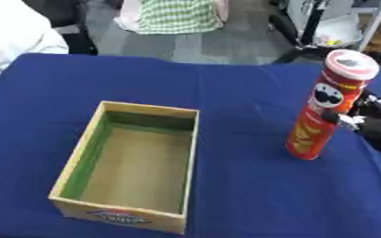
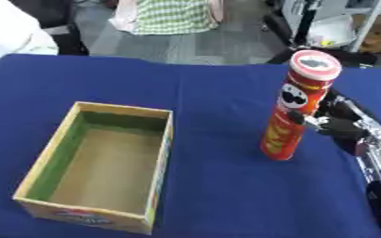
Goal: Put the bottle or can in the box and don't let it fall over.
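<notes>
Fingers (image 2: 304, 118) of the right hand (image 2: 340, 123) are curled round the red can (image 2: 295, 109) at about its middle height, one fingertip being seen across the front of the can and the rest of the hand lying behind and to the right of it. That hand is reached in from the right edge of the frame, its black and silver forearm being seen running down toward the lower right corner in the right eye view. The can is held upright, with only a slight lean, at the right of the frame; its base is seen at the level of the blue tablecloth (image 1: 251, 195), though whether it rests on the cloth or is just lifted off it cannot be told. A white lid with a red rim is carried on top of the can, and a face logo is printed on its upper part, with yellow shapes lower down.

A cardboard box (image 1: 190, 153) is set at the lower left of the frame, well apart from the can. It is open at the top, its inside walls are lined in green on the left and far sides, and a bare brown floor is shown inside. A small printed label is seen on its near outer wall.

No left hand is shown in either view.
</notes>
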You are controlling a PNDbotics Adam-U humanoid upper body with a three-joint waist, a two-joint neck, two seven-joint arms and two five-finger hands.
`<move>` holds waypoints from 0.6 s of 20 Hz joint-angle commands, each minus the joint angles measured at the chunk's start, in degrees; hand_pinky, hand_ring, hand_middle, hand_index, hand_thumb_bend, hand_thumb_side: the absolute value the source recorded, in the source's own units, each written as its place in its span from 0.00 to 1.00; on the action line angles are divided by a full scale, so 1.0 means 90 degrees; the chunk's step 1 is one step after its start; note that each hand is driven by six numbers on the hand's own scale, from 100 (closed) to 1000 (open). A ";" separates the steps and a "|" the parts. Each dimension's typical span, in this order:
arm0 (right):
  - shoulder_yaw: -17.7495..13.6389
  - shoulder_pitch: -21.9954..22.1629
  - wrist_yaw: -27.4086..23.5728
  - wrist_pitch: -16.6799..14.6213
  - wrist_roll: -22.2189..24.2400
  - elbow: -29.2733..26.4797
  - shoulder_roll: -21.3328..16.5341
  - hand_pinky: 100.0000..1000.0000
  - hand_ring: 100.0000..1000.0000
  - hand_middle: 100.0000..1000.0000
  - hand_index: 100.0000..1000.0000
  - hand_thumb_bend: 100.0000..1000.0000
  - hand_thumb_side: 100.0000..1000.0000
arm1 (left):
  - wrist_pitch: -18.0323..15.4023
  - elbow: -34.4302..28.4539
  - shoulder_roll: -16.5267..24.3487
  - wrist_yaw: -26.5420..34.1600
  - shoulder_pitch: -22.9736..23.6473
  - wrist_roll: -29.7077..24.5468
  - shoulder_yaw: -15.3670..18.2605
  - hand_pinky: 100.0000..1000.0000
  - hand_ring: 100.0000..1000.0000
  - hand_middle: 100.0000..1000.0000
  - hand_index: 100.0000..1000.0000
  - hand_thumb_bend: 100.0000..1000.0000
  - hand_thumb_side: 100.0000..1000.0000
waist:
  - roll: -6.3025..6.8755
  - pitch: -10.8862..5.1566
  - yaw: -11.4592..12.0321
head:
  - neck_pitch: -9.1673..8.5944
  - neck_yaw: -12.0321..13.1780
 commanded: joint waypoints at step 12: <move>0.0027 -0.0166 0.0036 0.0096 -0.0086 -0.0179 -0.0102 0.92 0.97 1.00 0.98 0.59 0.00 | -0.0008 -0.0063 0.0036 -0.0011 -0.0045 -0.0011 0.0020 0.91 0.74 0.80 0.81 0.00 0.71 | -0.0010 -0.0023 0.0025 | -0.0121 0.0013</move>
